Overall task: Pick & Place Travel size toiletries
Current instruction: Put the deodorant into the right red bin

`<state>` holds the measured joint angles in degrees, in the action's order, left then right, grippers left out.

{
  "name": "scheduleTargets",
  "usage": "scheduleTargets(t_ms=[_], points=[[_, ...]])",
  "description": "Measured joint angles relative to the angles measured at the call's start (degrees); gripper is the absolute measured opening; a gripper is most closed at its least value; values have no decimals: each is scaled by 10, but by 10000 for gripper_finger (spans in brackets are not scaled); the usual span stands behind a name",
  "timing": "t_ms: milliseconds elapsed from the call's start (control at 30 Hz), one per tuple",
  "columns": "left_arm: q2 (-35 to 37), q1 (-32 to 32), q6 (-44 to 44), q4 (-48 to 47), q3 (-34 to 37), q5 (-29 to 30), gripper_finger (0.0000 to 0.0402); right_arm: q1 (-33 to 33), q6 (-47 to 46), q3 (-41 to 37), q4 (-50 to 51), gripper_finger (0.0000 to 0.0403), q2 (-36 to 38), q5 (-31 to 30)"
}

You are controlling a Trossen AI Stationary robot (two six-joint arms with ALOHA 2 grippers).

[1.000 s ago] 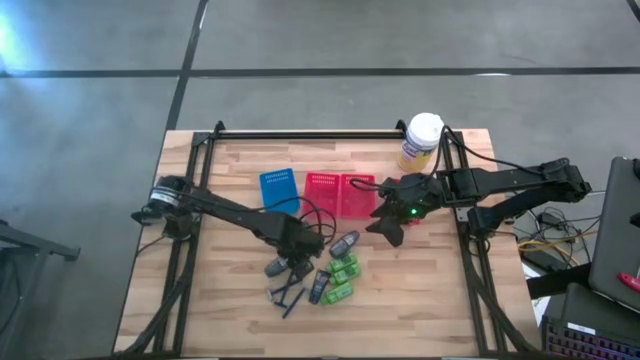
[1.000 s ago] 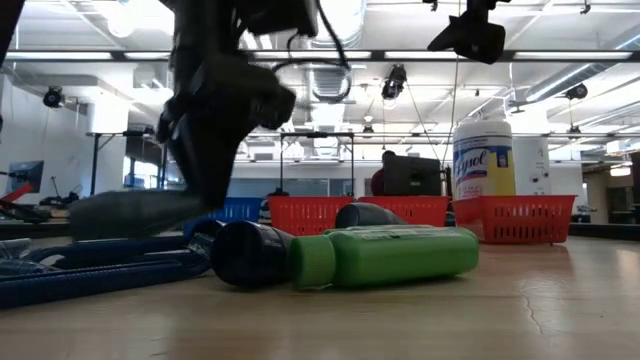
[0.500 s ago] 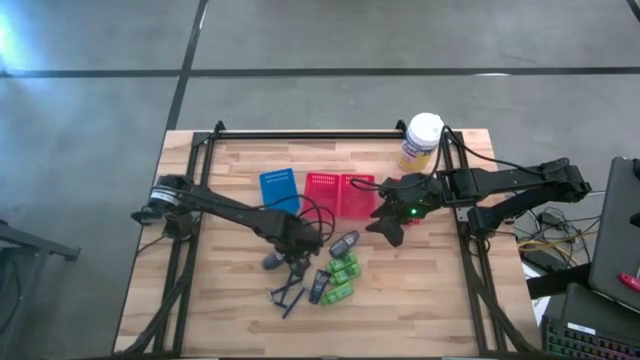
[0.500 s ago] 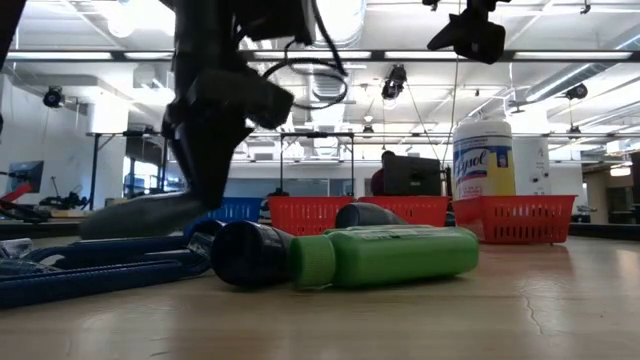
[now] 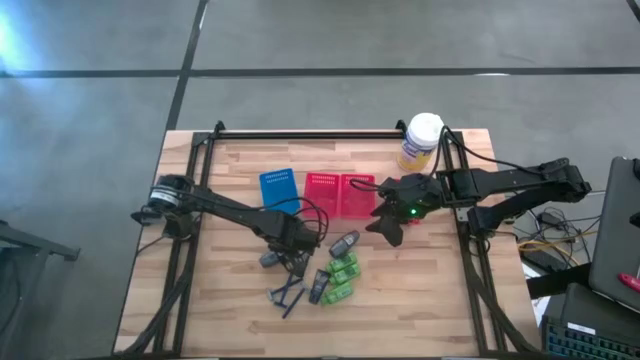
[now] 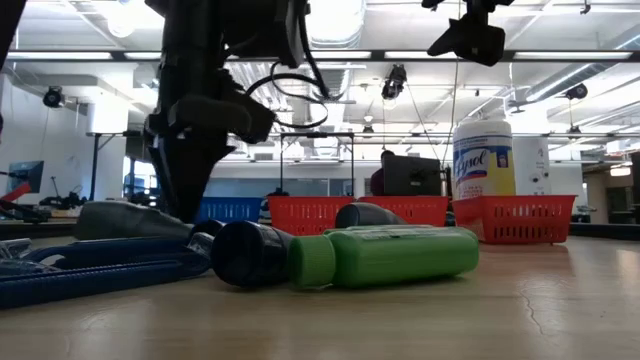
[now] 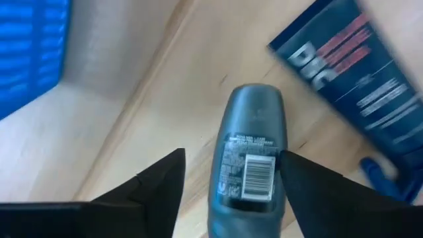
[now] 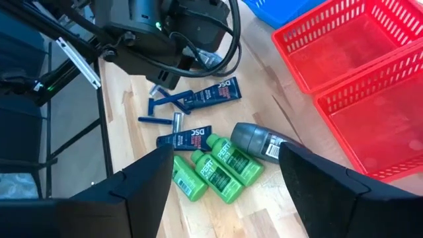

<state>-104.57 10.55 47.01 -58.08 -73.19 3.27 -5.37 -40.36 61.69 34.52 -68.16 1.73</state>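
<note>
Table (image 5: 230, 305) edges lie well away from your left hand (image 7: 228, 173), which opens around a grey tube (image 7: 249, 155) beside the blue basket (image 5: 279, 189). Your right hand (image 5: 389, 228) hangs spread near the red baskets (image 5: 339, 194).

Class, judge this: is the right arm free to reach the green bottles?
Probably yes. The right gripper hangs open above bare table beside the green bottles, nothing between; the left gripper works apart.

Two slim dark jointed arms; looping black cables by the left tool (image 5: 283, 252); small green light glowing near the right tool (image 5: 392, 232).
</note>
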Motion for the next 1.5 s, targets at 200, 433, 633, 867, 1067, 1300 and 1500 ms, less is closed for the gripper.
scheduleTargets(t_ms=[200, 433, 633, 867, 1067, 1300, 1500], points=[[5, 0, -24, -58, 1, -38, 260, 0, 0, 0, 0, 286, 0, -2], [63, 15, -34, -53, 1, -40, 262, 0, -2, 0, 0, 297, 0, -3], [128, 56, -50, -48, 36, -39, 262, 0, -2, -1, 0, 304, 0, -3], [172, 102, -29, 1, 117, -22, 262, 0, 3, -1, 1, 302, 0, -4], [206, 133, -29, 37, 164, 23, 262, 0, 4, -3, 1, 287, 0, -4], [259, 159, -35, 38, 174, 87, 260, 0, -5, -7, 1, 278, 0, -12], [277, 187, -49, 57, 199, 116, 265, 0, -14, -16, 0, 280, 0, -19]])
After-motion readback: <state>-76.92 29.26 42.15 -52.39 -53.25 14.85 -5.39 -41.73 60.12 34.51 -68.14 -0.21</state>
